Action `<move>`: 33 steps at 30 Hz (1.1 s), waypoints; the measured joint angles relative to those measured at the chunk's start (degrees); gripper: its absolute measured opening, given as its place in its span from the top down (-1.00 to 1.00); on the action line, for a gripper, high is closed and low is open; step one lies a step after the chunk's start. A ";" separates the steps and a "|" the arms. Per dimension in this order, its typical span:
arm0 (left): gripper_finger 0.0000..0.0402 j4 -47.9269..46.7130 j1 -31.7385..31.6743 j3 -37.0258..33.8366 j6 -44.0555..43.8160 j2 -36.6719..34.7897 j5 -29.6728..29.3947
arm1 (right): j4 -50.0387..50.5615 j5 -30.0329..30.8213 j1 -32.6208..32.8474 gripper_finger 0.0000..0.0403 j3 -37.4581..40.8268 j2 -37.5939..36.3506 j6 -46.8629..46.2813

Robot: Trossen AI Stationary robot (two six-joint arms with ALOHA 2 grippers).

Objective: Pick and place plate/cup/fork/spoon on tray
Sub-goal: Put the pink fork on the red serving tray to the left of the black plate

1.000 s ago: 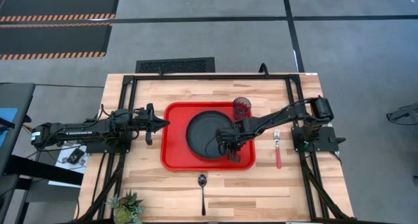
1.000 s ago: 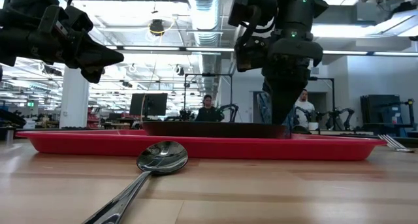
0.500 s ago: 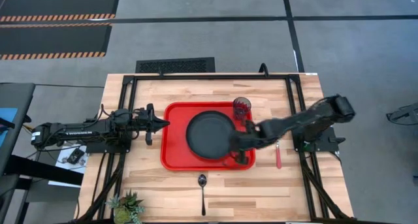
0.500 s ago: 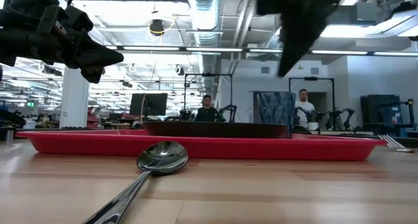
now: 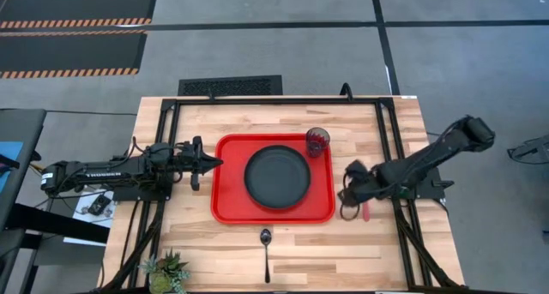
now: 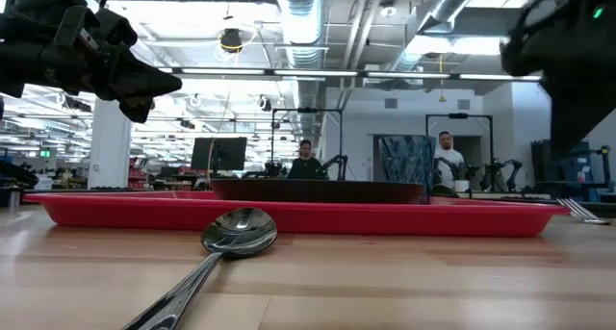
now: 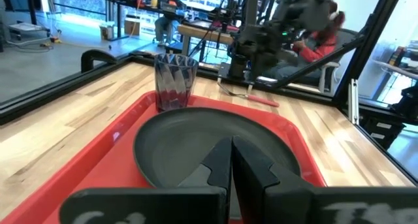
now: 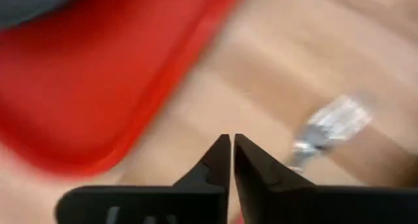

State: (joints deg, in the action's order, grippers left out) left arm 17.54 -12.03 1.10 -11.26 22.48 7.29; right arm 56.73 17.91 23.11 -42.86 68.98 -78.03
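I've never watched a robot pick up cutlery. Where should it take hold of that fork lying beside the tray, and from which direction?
Probably by the red handle, from straight above. The fork lies flat on the table just right of the tray, tines toward the far edge, so only its narrow sides offer a hold. The right gripper, jaws shut, is already next to it and would need to open across the handle.

— What hides the fork [image 5: 364, 210]?
— In the high view the right gripper [image 5: 347, 191] and its arm cover the tines; only the red handle shows. The right wrist view smears the tines to a pale blur.
— And the spoon [image 6: 223, 248]?
— The low view's bottom edge cuts off its handle.
— The plate [image 6: 318, 190]?
— From table height only a dark sliver shows above the tray [image 6: 289, 215] rim; the rim masks its near edge.
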 joint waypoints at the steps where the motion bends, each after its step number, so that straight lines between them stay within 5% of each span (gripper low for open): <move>1: 1.00 0.00 0.00 0.00 0.00 0.00 -0.02 | 1.58 0.22 -1.27 0.74 0.50 -0.21 -2.14; 10: 1.00 0.00 0.00 0.00 0.67 0.00 -0.31 | 4.99 -2.38 -13.59 0.20 5.49 2.63 -11.64; 17: 1.00 -0.04 0.00 0.00 0.70 0.00 -0.39 | 3.83 -3.76 -20.90 -0.15 8.55 4.60 -9.45; 33: 1.00 -0.22 -0.02 0.00 1.05 0.00 -0.06 | -1.74 -7.02 -30.11 -0.07 9.31 4.60 0.45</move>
State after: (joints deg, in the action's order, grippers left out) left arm 17.32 -12.05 1.10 -10.22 22.48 7.22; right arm 54.99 10.88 -7.00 -33.55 73.58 -77.57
